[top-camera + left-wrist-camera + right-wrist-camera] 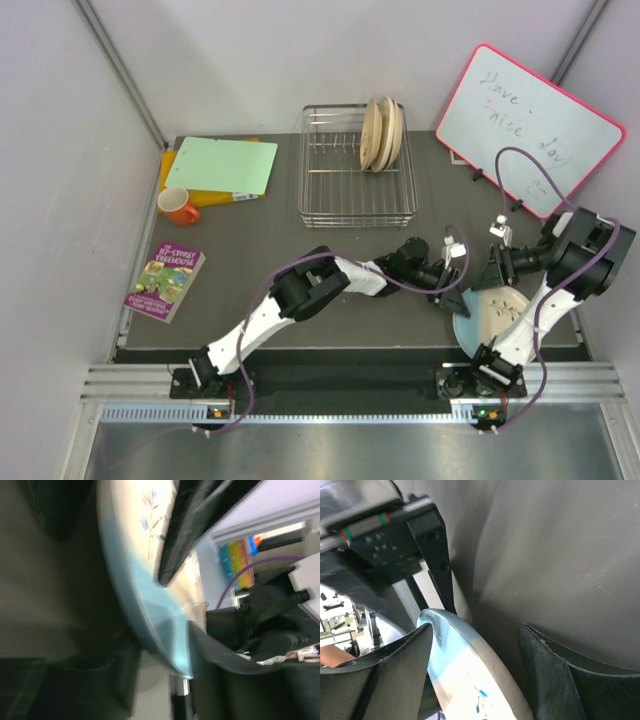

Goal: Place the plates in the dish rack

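From above: other plates [382, 132] stand on edge in the rack [345, 195], far right. One part-blue plate [500, 315] is tilted off the table [250, 250] between both grippers, probably for a handover.

Left wrist: the left gripper [176, 602] is closing on its rim.

Right wrist: the right gripper [475, 627] straddles the rim, spread, one finger clear.

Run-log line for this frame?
left hand: closing on light-blue plate; right hand: open around its rim; dish rack: other plates standing inside
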